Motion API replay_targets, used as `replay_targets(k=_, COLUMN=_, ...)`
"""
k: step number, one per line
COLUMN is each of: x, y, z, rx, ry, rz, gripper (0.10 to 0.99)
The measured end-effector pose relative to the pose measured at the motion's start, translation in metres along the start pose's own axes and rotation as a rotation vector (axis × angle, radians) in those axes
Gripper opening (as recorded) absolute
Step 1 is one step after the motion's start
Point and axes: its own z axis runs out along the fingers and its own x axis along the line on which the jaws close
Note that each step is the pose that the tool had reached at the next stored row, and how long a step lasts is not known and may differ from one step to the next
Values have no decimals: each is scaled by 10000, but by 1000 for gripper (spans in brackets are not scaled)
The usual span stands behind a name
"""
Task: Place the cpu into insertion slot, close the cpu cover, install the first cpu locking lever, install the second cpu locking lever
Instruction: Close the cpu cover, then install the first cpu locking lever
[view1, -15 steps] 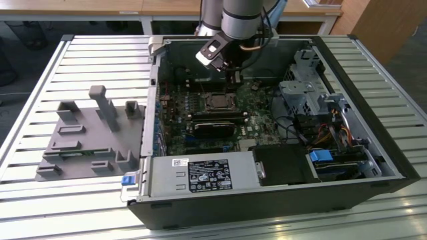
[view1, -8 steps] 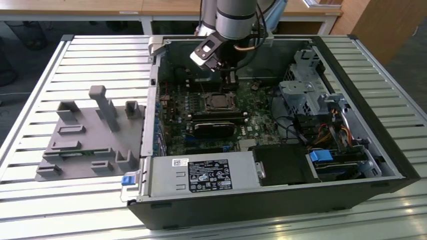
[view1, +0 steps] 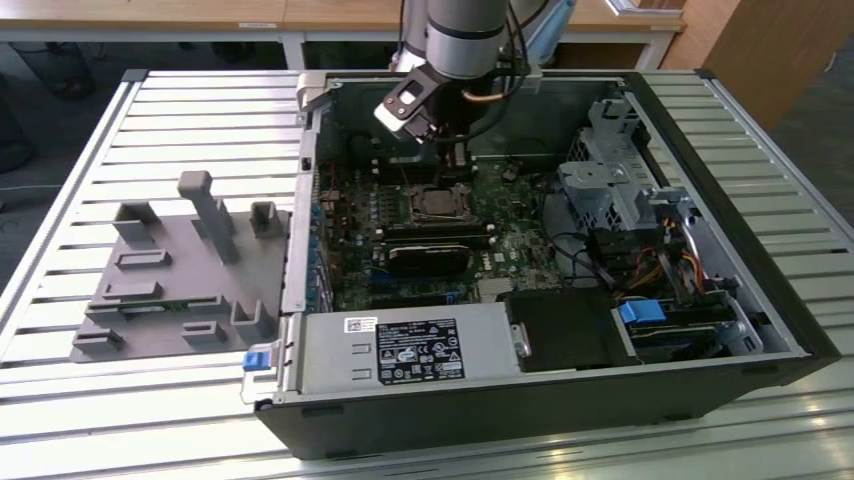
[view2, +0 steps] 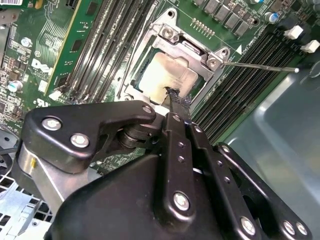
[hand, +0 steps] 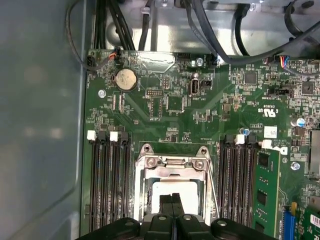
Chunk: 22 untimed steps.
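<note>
My gripper (view2: 172, 93) is fully closed, the two black fingers (hand: 166, 201) pressed together with just a thin seam between them, and nothing is held between them. The fingertips sit right at the edge of the cpu (view2: 167, 75), where its pale top meets the frame around it. I cannot tell whether they press on it or are just above it.

The cpu lies flat in the insertion slot (hand: 145, 197), its dull silver-grey top showing as a pale, slightly smudged square. The cpu cover (view2: 186, 47) is folded down over it, so the chip shows through the cover's central window and the silvery frame runs all round it. A thin metal lever (view2: 260, 65) reaches out from one corner of the cover and crosses above the long black memory slots (hand: 107, 185). I cannot tell whether it is latched.

In the exterior view, the arm comes down from the upper middle of the frame into the open computer case (view1: 534, 415), which fills the centre and right. The gripper is just above the socket, near the middle of the green motherboard (hand: 175, 100). The case lies on a slatted metal bench (view1: 174, 110), and a grey moulded fixture (view1: 174, 270) stands close beside it on the exterior view's left.
</note>
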Motion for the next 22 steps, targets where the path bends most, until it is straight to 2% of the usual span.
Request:
replay_targets(k=11, x=0, y=-10, z=-16, rx=2, ry=-2, rz=0, gripper=106)
replay_targets(k=18, x=0, y=-9, z=-141, rx=22, ry=-1, rz=0, gripper=106)
replay_targets(k=22, x=1, y=-9, z=-260, rx=28, ry=2, rz=0, gripper=106)
